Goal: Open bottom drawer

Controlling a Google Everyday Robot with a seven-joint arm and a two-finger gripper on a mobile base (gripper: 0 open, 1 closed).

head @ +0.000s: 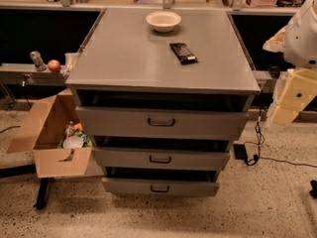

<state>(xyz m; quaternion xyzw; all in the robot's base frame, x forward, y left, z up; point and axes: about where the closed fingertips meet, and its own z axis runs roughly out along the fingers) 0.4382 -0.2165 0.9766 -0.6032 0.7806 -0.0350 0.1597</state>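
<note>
A grey metal cabinet (163, 58) stands in the middle with three drawer fronts. The bottom drawer (129, 186) is the lowest and narrowest front, with a small black loop handle (159, 188). A dark gap shows above its front. The middle drawer (124, 158) and top drawer (114, 123) sit above it, each with a dark gap over it. My gripper (283, 115) is the cream part of the arm at the right edge. It hangs to the right of the cabinet, higher than the top drawer and apart from it.
A white bowl (163, 20) and a dark snack packet (183, 52) lie on the cabinet top. An open cardboard box (49, 162) with items stands on the floor at the left. A red apple (54, 65) sits on a left ledge. A black adapter (241, 151) with its cable lies on the floor at the right.
</note>
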